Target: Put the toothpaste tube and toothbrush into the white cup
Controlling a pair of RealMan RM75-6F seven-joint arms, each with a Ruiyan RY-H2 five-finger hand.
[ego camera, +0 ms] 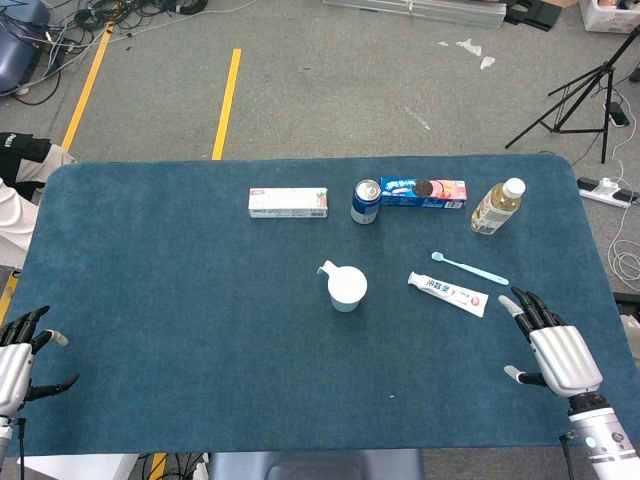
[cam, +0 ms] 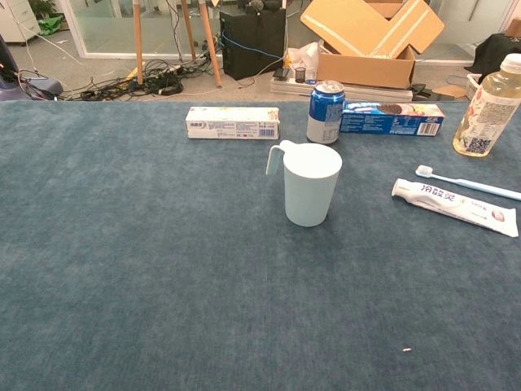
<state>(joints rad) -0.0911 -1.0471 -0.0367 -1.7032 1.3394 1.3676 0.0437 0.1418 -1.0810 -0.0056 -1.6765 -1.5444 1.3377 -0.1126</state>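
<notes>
The white cup [ego camera: 346, 287] [cam: 310, 184] stands upright near the table's middle, its handle to the left. To its right lies the white toothpaste tube [ego camera: 448, 293] [cam: 454, 206], flat on the cloth. Just behind the tube lies the light-blue toothbrush [ego camera: 469, 267] [cam: 466, 182]. My right hand [ego camera: 548, 343] hovers open over the table's front right, a short way right of the tube and touching nothing. My left hand [ego camera: 22, 350] is open at the front left edge, far from everything. Neither hand shows in the chest view.
Along the back stand a toothpaste box [ego camera: 288, 202] [cam: 232, 123], a blue can [ego camera: 366, 202] [cam: 326, 112], a blue cookie packet [ego camera: 423, 192] [cam: 391, 118] and a yellow drink bottle [ego camera: 497, 207] [cam: 488, 106]. The blue table cloth [ego camera: 200, 300] covers the table.
</notes>
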